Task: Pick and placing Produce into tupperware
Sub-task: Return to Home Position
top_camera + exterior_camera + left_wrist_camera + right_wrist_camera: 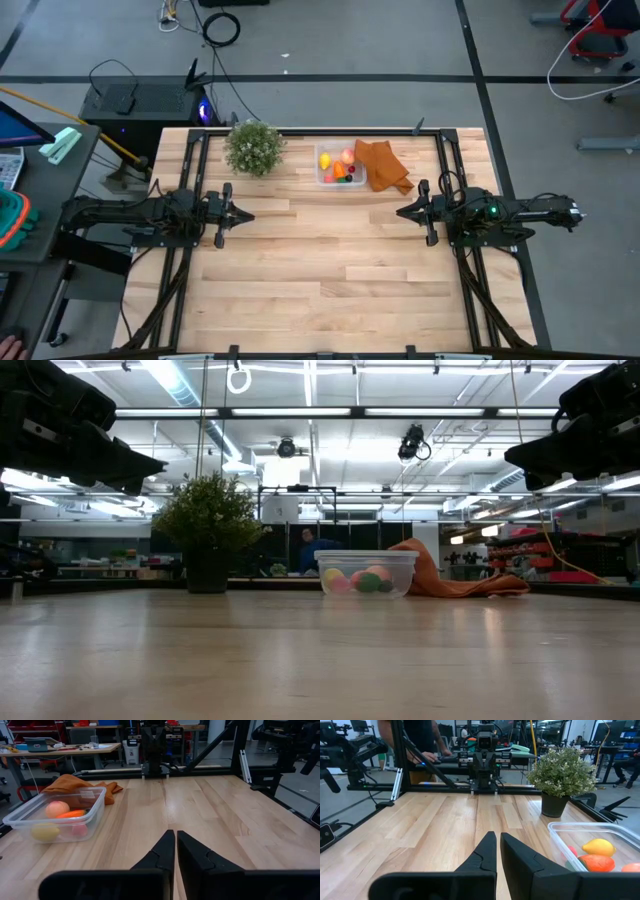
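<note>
— How does the dark six-joint left arm point(150, 212) sit?
— It lies level on its own side, held high, with the wrist pointing inward toward the other arm. Its two dark jaws are pressed together and hold nothing.
— And the dark right arm point(510, 212)?
— It mirrors it: level, raised, wrist aimed at the left, jaws closed and empty.

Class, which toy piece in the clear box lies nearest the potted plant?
The yellow lemon, at the box end facing the plant; carrot and peach sit nearer the orange cloth.
</note>
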### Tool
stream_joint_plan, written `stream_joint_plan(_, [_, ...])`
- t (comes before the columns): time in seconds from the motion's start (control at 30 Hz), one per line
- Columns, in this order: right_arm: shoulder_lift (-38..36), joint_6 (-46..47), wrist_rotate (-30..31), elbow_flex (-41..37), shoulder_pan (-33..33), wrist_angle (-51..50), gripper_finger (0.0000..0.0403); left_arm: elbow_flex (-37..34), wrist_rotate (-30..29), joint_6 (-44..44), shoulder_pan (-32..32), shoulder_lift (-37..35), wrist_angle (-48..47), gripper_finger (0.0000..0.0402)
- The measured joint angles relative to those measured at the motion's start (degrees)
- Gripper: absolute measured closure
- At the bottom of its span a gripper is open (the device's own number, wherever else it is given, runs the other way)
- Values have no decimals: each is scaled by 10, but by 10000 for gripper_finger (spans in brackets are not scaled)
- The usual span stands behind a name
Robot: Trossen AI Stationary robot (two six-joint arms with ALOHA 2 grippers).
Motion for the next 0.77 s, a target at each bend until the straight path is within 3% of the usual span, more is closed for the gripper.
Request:
stream_joint_plan(0.43, [0,0,0,0,0,0,403,0,0,0,0,0,0,366])
stream_joint_plan(0.77, [0,0,0,0,0,0,403,0,0,0,0,0,0,378])
